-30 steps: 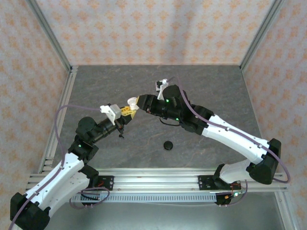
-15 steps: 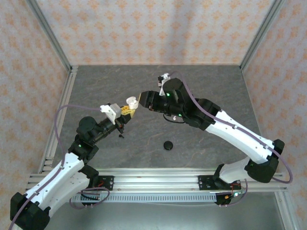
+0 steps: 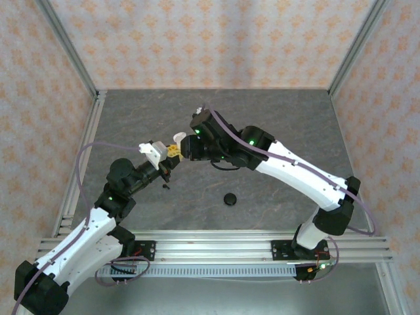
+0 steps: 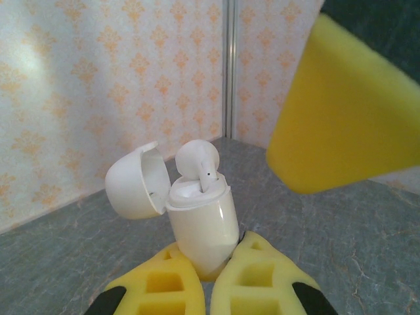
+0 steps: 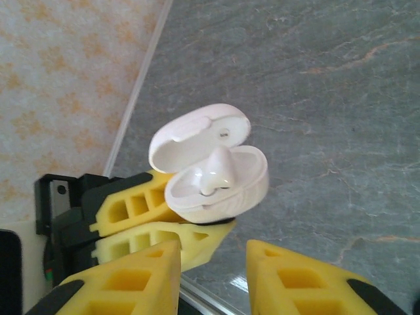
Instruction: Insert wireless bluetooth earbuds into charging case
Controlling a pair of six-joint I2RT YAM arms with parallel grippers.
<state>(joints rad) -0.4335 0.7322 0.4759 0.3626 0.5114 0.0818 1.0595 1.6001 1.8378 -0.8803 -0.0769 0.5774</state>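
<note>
Two arms (image 3: pixel 302 177) bent inward, left claw (image 4: pixel 211 261) gripping open charging case (image 4: pixel 200 223), right claw (image 5: pixel 213 252) released beside it.

There was one white charging case (image 4: pixel 200 226), one white earbud (image 4: pixel 195 157), one round black object (image 3: pixel 230 198) and one tiny dark item (image 3: pixel 165 186).
</note>
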